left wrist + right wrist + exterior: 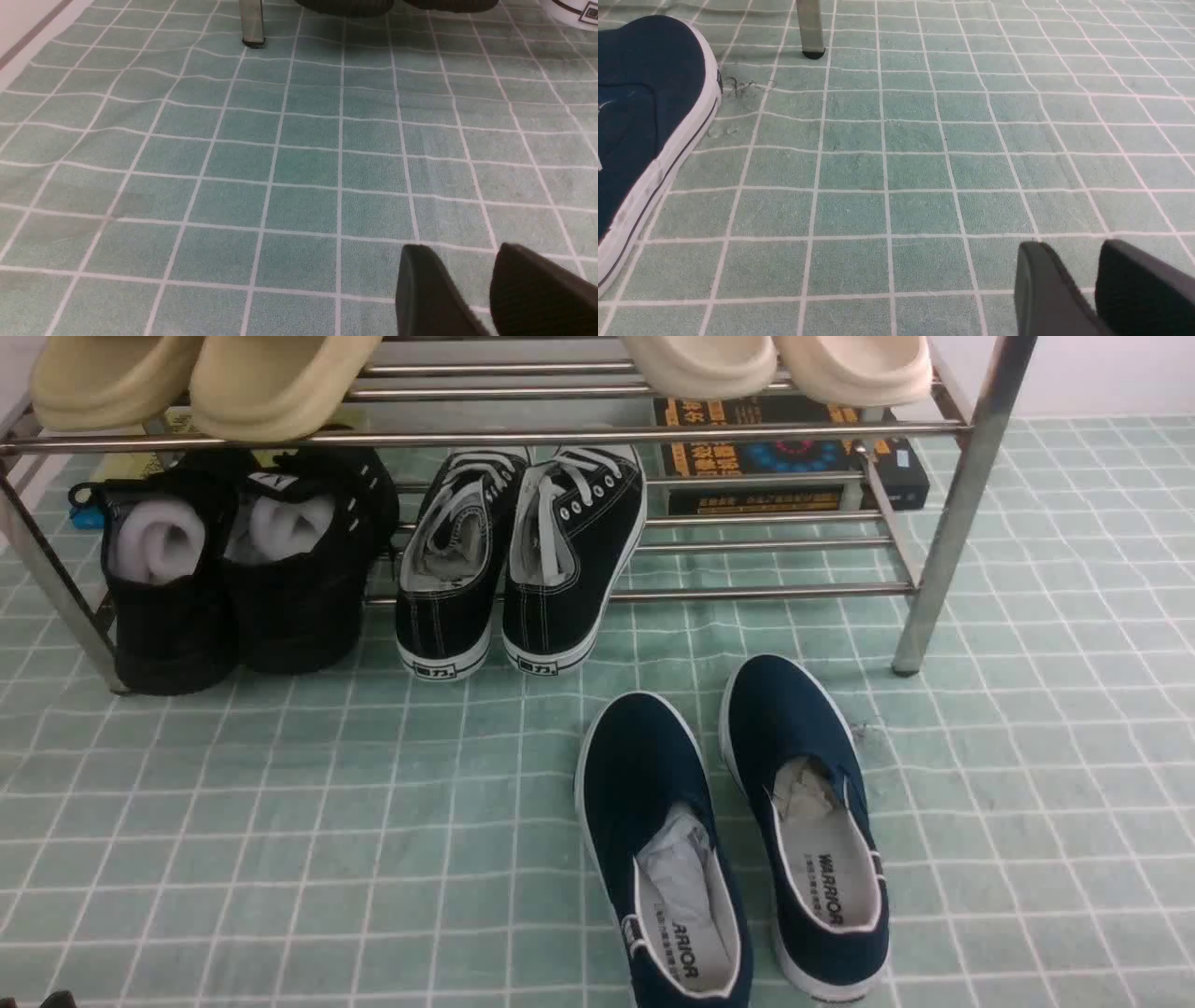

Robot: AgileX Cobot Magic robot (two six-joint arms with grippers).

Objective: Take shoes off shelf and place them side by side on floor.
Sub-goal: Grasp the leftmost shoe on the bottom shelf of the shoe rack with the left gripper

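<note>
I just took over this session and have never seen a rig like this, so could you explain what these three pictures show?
The machine has two arms; one picture looks forward from between them, the others from each wrist.

On the shelf, the upper tier bears beige and cream shoes. Lower down are the all-black sneakers and black canvas sneakers with white laces. Navy slip-ons, which seem to be the task's pair, lie on the green gridded floor.

Each wrist picture shows dark fingertips: the left gripper's and the right gripper's. Both stand apart with nothing between them, so nothing is held.
</note>
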